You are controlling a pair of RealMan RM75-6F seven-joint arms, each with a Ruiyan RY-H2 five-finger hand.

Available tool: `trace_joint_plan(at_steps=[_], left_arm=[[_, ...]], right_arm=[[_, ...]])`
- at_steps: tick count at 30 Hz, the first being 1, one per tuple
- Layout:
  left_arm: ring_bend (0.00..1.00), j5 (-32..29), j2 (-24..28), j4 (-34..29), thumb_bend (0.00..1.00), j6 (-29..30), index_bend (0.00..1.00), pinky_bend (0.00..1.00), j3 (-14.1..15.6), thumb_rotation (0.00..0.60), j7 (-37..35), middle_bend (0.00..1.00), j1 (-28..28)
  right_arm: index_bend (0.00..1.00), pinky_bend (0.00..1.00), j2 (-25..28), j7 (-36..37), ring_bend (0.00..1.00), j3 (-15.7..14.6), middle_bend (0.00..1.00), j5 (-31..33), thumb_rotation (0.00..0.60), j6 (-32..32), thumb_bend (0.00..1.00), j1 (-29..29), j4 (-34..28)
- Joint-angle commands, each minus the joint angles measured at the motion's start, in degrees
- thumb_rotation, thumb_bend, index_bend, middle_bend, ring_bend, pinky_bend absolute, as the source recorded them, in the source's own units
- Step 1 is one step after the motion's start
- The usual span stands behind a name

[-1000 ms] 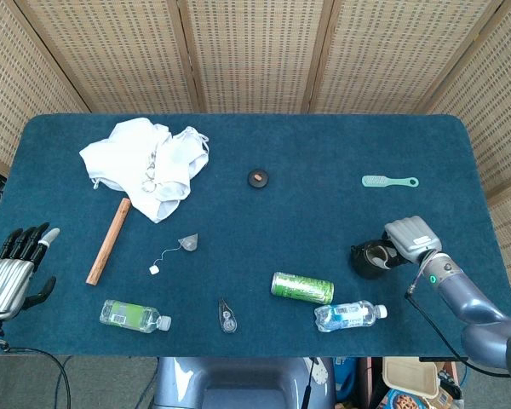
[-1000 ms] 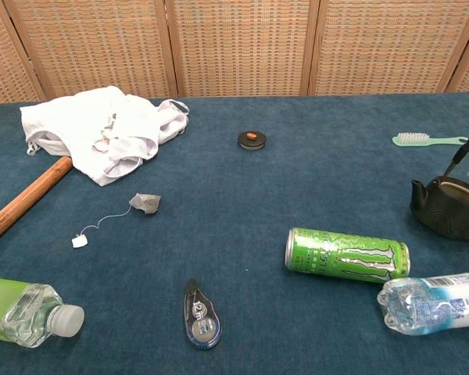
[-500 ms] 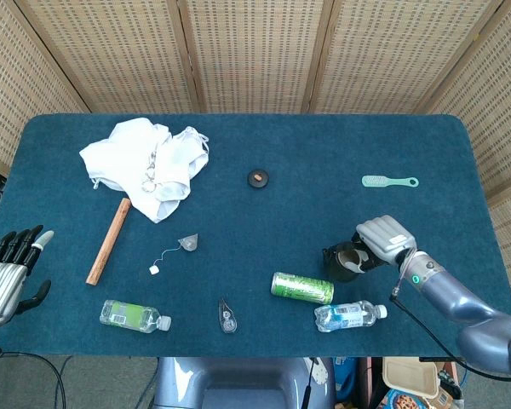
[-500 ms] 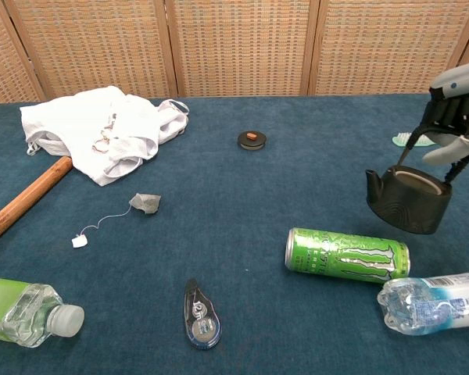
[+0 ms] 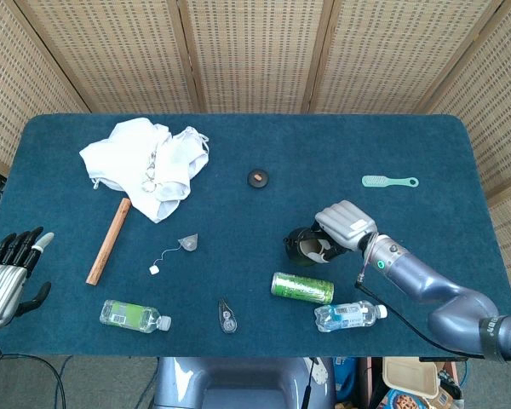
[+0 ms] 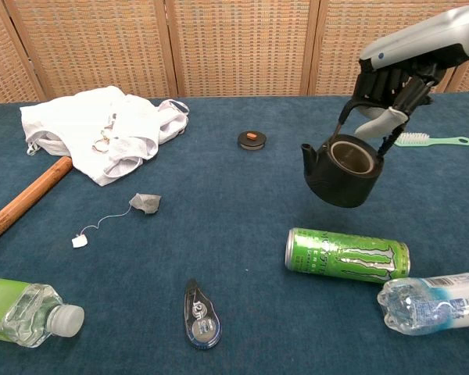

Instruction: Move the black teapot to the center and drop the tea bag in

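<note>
The black teapot [image 6: 344, 172], lidless, hangs above the blue table [image 5: 443, 145] just right of centre, its handle gripped by the right hand [image 6: 391, 82]. At its 6 o'clock lies a green can [image 5: 301, 288], with a water bottle [image 5: 347, 315] beyond. The tea bag [image 5: 187, 243] rests well apart at 9 o'clock, string trailing. The round lid [image 5: 257, 177] sits at 11 o'clock, a mint brush [image 5: 389, 181] at 2 o'clock. The left hand [image 5: 8, 273] hovers open-fingered and holding nothing off the table's left edge
</note>
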Motion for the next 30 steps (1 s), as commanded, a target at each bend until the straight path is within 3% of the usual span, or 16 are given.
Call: trace_joint_plan(at_steps=[1,30], left_arm=[[0.00,-0.1,-0.1,0.2,0.43,-0.1,0.00,0.00,0.0,0.600,-0.1,0.00,0.0],[0.00,-2.9,-1.4,3.4,0.43,-2.3,0.00,0.00,0.1,0.600,-2.0,0.00,0.3]], right_arm=[[0.75,0.77,-1.0,-0.5,0.81,0.1,0.76,0.9,0.344,0.0,0.46,1.1,0.8],[0.75,0.77,-14.9,-3.0,0.81,-1.3,0.74,9.0,0.350,-3.0,0.46,13.5,13.8]])
